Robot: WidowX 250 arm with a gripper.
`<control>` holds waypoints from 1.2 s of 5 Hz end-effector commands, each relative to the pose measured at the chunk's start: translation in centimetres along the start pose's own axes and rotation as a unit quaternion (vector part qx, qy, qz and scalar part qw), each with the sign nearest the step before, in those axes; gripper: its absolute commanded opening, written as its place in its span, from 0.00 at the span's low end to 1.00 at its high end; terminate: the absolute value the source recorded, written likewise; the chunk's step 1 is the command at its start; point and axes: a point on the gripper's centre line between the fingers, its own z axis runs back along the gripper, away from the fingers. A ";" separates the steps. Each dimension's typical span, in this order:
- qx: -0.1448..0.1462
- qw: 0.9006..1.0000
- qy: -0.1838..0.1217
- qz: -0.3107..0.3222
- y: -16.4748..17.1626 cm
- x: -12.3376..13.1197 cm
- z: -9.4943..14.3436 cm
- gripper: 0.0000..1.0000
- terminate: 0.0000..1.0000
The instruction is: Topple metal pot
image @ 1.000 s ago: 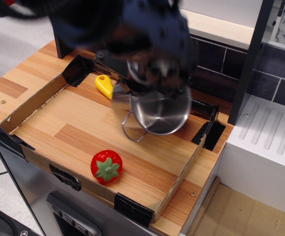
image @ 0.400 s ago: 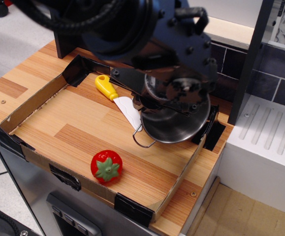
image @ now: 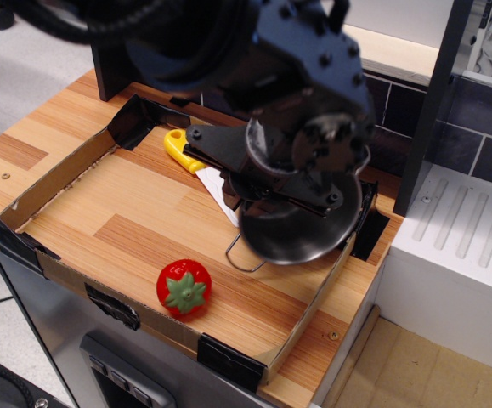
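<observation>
Below the black gripper (image: 301, 183), the shiny silver steel pot (image: 301, 234). To its left, a yellow-handled white plastic knife (image: 196, 166); lower left, a red, green-leafed toy strawberry (image: 183, 286) on striped brown wood (image: 101, 225).

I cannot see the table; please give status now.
Gripper on metal pot, jaws hidden. Pot tilted, not flat. Toy knife beside it; strawberry apart.

Wooden surface (image: 101, 225), edged by cardboard walls (image: 54, 176), carries the metal pot (image: 296, 234), a toy strawberry (image: 183, 286) and a yellow-handled knife (image: 196, 166).
</observation>
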 end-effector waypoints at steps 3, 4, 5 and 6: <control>-0.152 0.962 0.226 0.002 3.0 2.5 5.3 1.00 0.00; -0.180 0.956 0.232 0.013 4.6 3.2 6.2 1.00 0.00; -0.208 0.945 0.251 0.022 7.0 4.3 6.8 1.00 0.00; -0.208 0.945 0.251 0.022 7.0 4.3 6.8 1.00 0.00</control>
